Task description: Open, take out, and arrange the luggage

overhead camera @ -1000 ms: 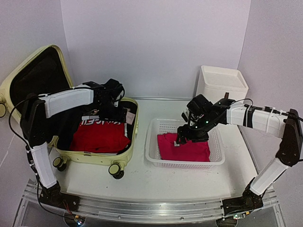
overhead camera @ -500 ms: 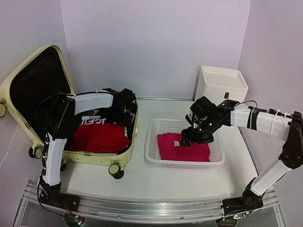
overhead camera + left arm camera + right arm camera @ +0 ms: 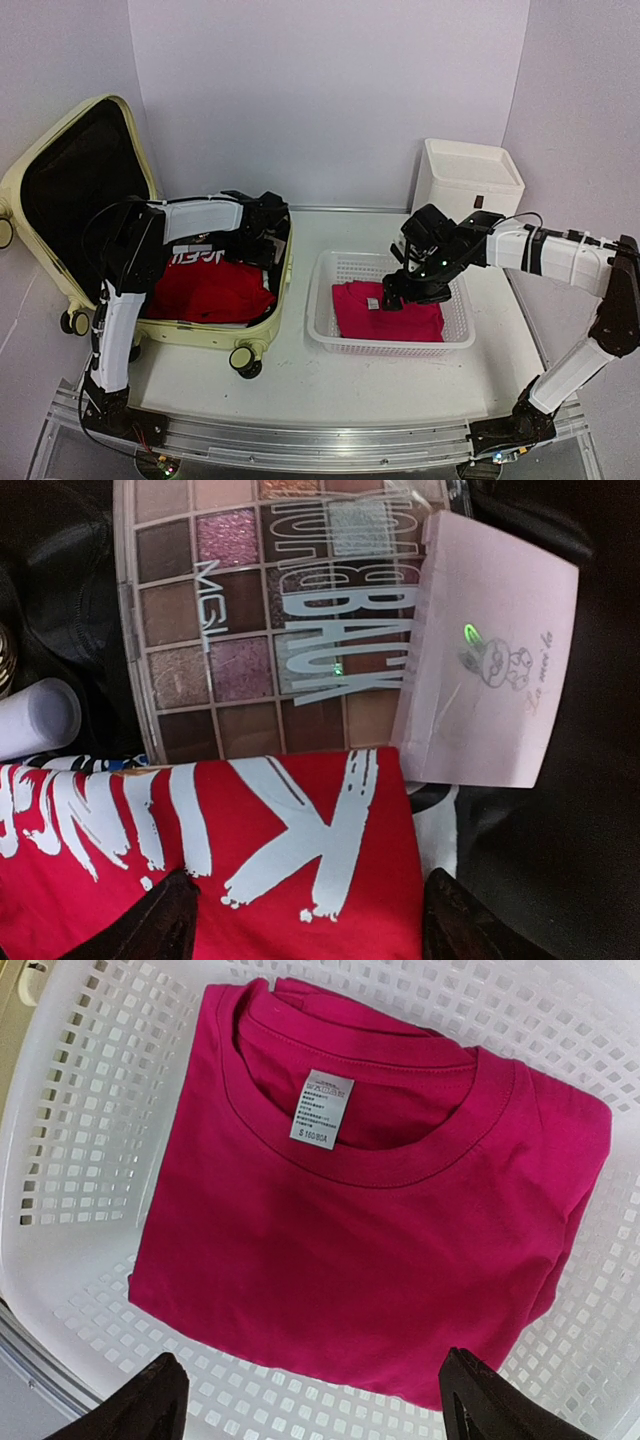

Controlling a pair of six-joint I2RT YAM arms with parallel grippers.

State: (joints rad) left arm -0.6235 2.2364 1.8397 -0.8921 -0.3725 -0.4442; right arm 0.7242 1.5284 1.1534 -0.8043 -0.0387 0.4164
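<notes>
The pale yellow-green luggage (image 3: 200,335) lies open at the left, its black-lined lid (image 3: 80,170) standing up. Inside is a folded red shirt with white lettering (image 3: 210,290). My left gripper (image 3: 262,235) hangs open at the case's right end. In the left wrist view it (image 3: 310,930) straddles the red shirt (image 3: 200,880) just short of an eyeshadow palette (image 3: 240,630) and a pink card (image 3: 490,680). My right gripper (image 3: 395,295) is open just above a folded magenta shirt (image 3: 390,315) in the white mesh basket (image 3: 390,348). Nothing sits between its fingertips (image 3: 320,1405).
A white roll (image 3: 35,718) lies left of the palette, with dark fabric around it. A white drawer box (image 3: 468,180) stands behind the basket at the back right. The suitcase's caster wheels (image 3: 245,360) rest on the table near its front edge.
My left arm has lowered its gripper at the suitcase's right end. The right gripper has drifted slightly right over the magenta shirt.
</notes>
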